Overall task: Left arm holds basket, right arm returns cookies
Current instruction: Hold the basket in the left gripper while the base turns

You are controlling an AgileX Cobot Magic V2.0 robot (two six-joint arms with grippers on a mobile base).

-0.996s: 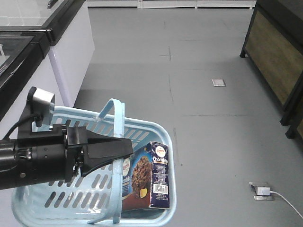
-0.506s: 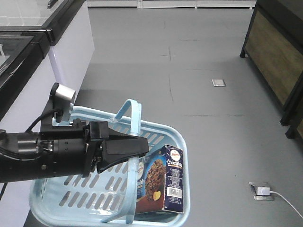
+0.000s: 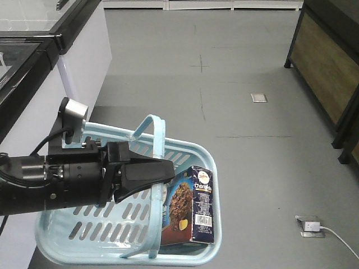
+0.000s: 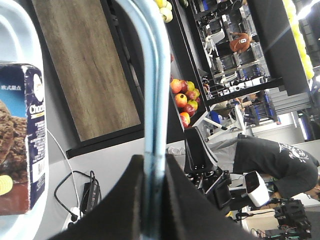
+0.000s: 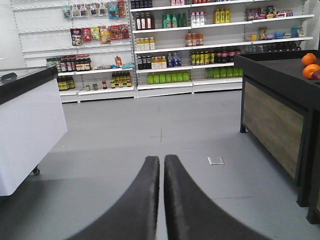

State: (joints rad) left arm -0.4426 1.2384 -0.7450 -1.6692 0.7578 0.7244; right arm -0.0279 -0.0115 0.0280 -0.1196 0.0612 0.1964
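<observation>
The light blue basket [image 3: 84,232] hangs off the floor. My left gripper [image 3: 170,170], at the tip of the black left arm [image 3: 50,188], is shut on one hoop handle [image 3: 159,131]. In the left wrist view the handle [image 4: 152,75] runs straight between the closed jaws of the left gripper [image 4: 153,161]. The cookies [image 3: 193,204], a dark navy carton with a chocolate cookie picture, stand upright in the basket's right end and show at the left edge as cookies [image 4: 22,135]. My right gripper [image 5: 162,159] is shut with nothing in it, pointing down the aisle.
A white freezer cabinet [image 3: 67,56] stands at the left and a dark wooden stand [image 3: 325,61] at the right. A floor socket with a white cable [image 3: 311,226] lies at lower right. Stocked shelves [image 5: 175,45] line the far wall. A person [image 4: 270,155] stands beside the produce stand.
The left arm and the basket have shifted right since a second ago, carrying the cookies along; in the last half second they drifted slightly back left.
</observation>
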